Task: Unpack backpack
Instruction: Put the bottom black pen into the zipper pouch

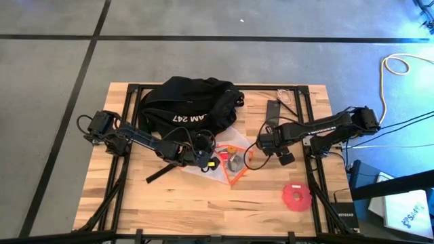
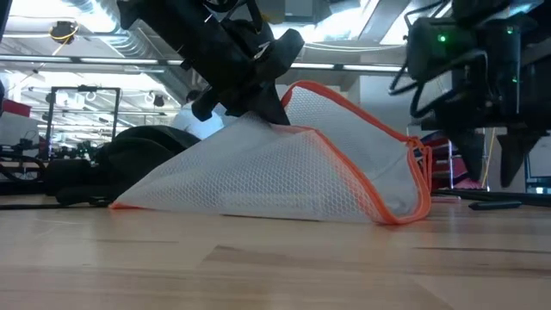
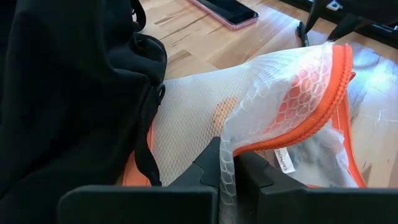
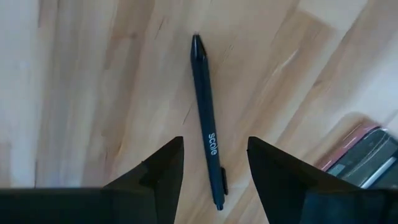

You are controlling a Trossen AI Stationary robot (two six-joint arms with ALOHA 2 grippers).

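**Unpacking at risk: a pinched pouch and a pen not yet held**

Lying at the far middle of the table (image 1: 129,203), the backpack (image 1: 186,108) is seen slumped and soft, its white lettering facing up. Just in front of it, touching its black fabric in the left wrist view, a white mesh pouch (image 2: 284,168) with an orange zip edge is held up by one corner. The left gripper (image 3: 227,174) is clamped on that mesh, fingers together with only the netting between them. Little material is pinched, so the mesh could slip out if the pouch is pulled further, and the several things inside, among them a red one and a grey one with a white label, could be dropped. A black strap hangs across the pouch beside the gripper; it is judged that it could snag and the backpack be dragged along.

Farther to the right, the right gripper (image 4: 211,165) hangs over a dark pen (image 4: 207,121) lying flat on the wood, fingers apart on either side of the barrel and not yet touching it. The pen is thin and round, so it could roll or be pushed aside if the closing is off-centre. A phone in a pink case (image 4: 360,155) lies near and could be nudged. A red disc (image 1: 296,196) rests well apart, near the front edge.
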